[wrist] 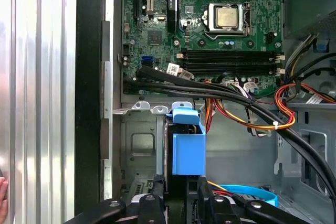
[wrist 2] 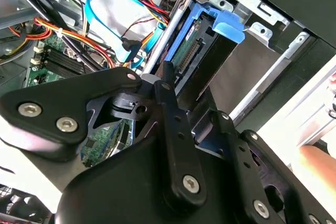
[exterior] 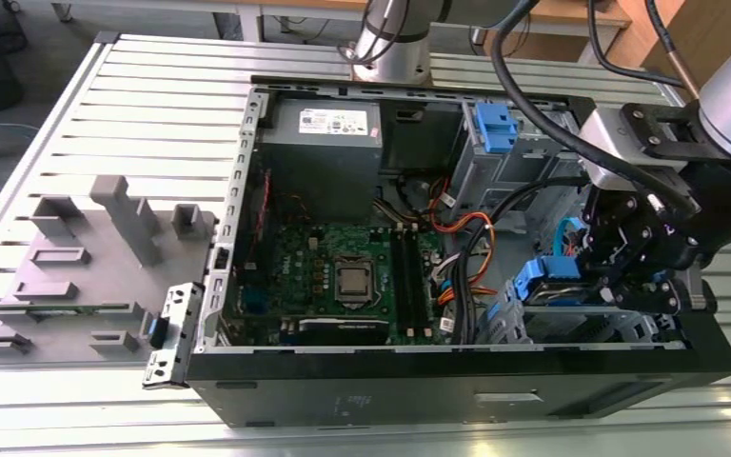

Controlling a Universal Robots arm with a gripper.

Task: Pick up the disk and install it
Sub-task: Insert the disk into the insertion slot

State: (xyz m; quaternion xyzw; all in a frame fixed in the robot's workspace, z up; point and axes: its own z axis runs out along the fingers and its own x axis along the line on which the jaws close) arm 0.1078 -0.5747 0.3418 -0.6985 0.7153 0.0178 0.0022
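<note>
The disk (wrist: 169,150) stands on edge in the drive cage (wrist: 137,145) at the case's front corner, its blue carrier frame (wrist: 188,148) facing up. In the second wrist view the disk (wrist 2: 202,51) shows its connector edge and blue tab (wrist 2: 229,26). My gripper (wrist: 181,184) straddles the disk, with a black finger (wrist: 157,195) pressed on each side of it. In the exterior view my gripper (exterior: 639,286) hangs over the cage at the right, next to the blue carrier frame (exterior: 550,281).
The open computer case (exterior: 467,381) lies on a slatted metal table (exterior: 125,124). Motherboard (exterior: 340,276), grey power supply (exterior: 327,124) and bundled cables (wrist: 247,103) sit nearby. Another blue bracket (exterior: 493,124) is in the other drive cage. A person's hand (wrist 2: 320,161) rests outside the case.
</note>
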